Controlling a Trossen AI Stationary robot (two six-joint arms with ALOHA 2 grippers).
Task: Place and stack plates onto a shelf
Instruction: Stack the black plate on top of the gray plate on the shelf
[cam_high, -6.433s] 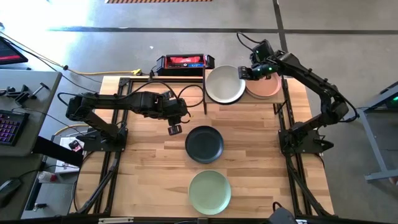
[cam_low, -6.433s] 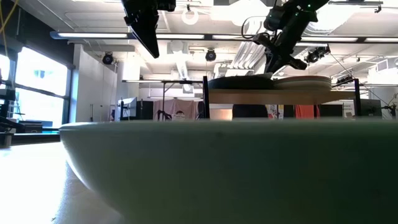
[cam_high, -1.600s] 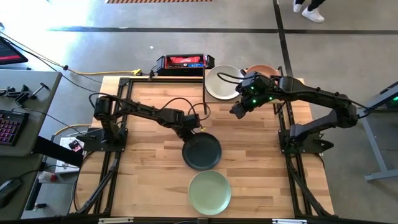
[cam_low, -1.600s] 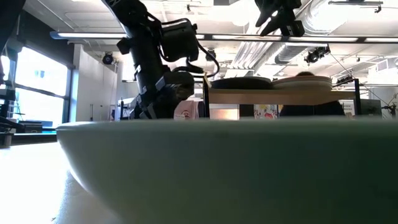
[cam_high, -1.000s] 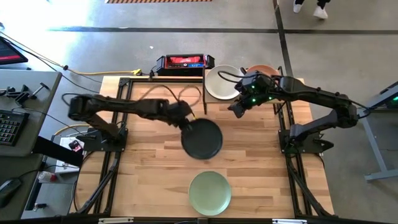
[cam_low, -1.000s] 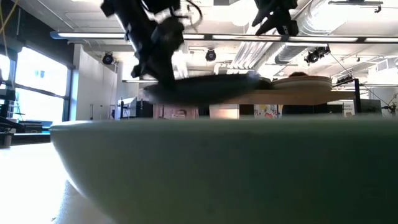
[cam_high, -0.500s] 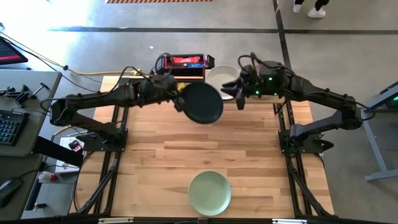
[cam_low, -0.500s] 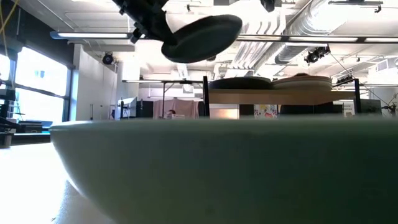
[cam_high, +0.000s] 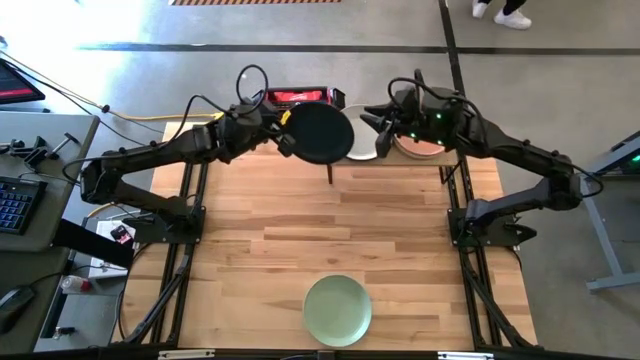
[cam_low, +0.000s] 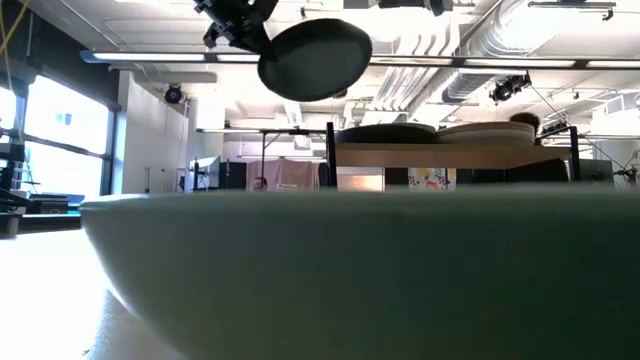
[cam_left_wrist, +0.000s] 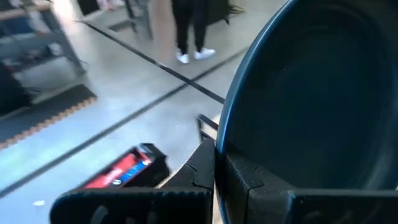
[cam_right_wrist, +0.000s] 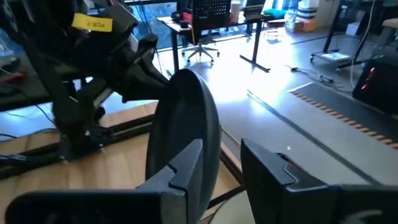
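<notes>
A black plate hangs tilted above the table's far edge, with my left gripper shut on it; the low view shows the plate higher than the shelf. A cream plate and a peach plate rest on the shelf. My right gripper stands open just right of the black plate, whose edge shows past its fingers. I see a gap between them. A pale green plate lies on the table near its front edge. My left gripper pinches the black plate's rim at the plate's left side, one finger on the hollow face and one on the underside. The fingers come about level from the table's left. The plate is lifted clear and tilted steeply.
A red and black box sits just behind the table's far edge, left of the shelf. The shelf's black post stands below the black plate. The wooden tabletop lies between shelf and green plate. A person's feet show on the floor beyond.
My left gripper has carried the black plate up from just above the table's middle toward the far edge and the shelf, tipping it from level to steeply tilted. My right gripper has risen a good way and turned toward the plate.
</notes>
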